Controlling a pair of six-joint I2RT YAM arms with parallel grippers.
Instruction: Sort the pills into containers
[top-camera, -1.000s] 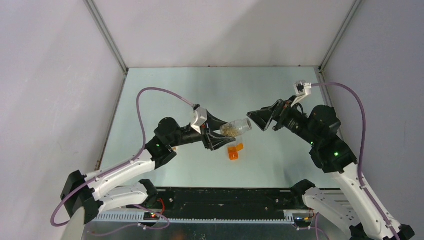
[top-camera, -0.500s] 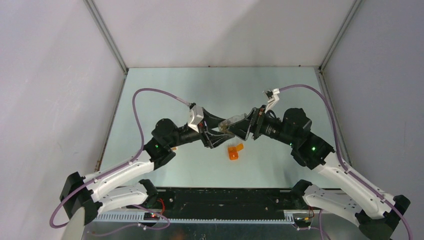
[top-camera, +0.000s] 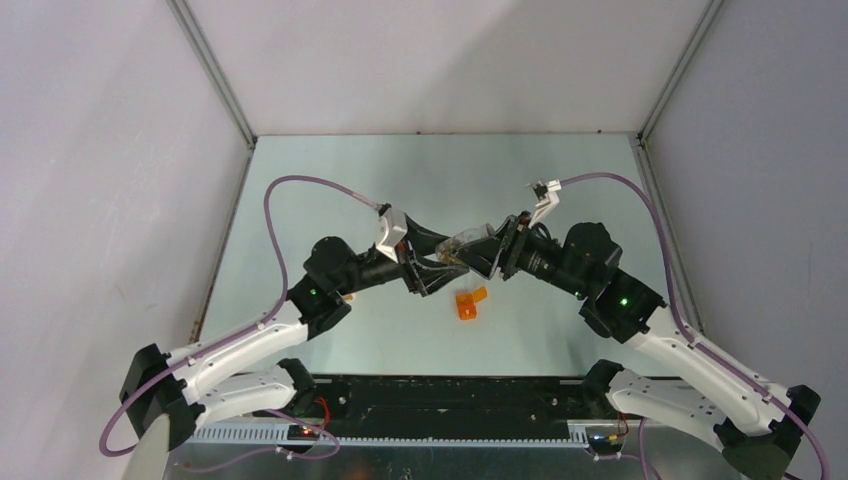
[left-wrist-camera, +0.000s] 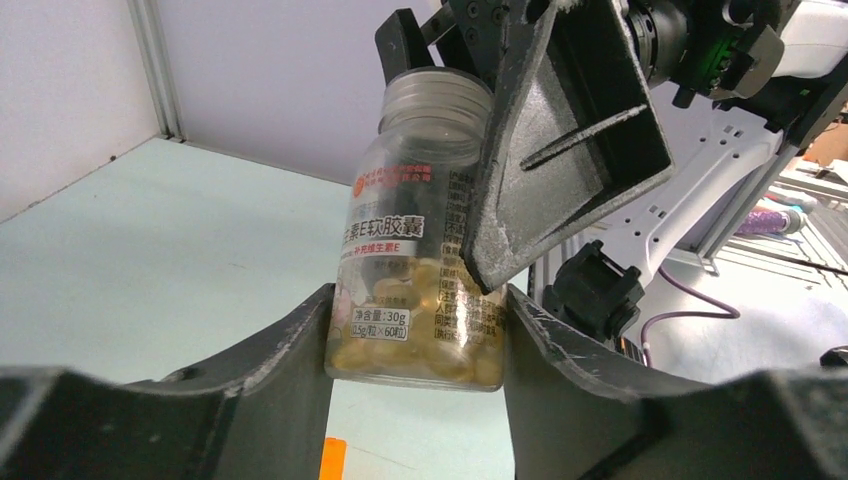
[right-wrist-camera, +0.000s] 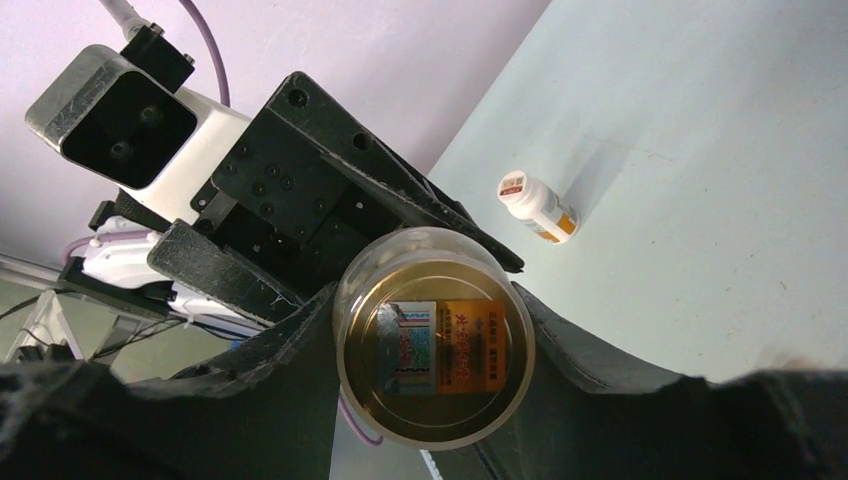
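Note:
A clear pill bottle (top-camera: 462, 244) of yellow capsules is held in the air over the table's middle, lying nearly level. My left gripper (top-camera: 440, 262) is shut on its lower body, and the fingers press both sides in the left wrist view (left-wrist-camera: 418, 300). The bottle (left-wrist-camera: 425, 260) has a printed label. My right gripper (top-camera: 490, 255) is at the bottle's cap end. In the right wrist view the cap (right-wrist-camera: 435, 345), with a coloured sticker, sits between my right gripper's (right-wrist-camera: 430, 310) fingers, which touch it on both sides.
A small orange container (top-camera: 468, 302) lies on the table just below the held bottle. A small white bottle with an orange label (right-wrist-camera: 537, 208) stands upright on the table beside the left arm. The enclosure walls stand at the back and sides.
My right arm swung left from close to the bottle and its fingers came round the cap. The left gripper and bottle shifted slightly left. Little moved in the last half second.

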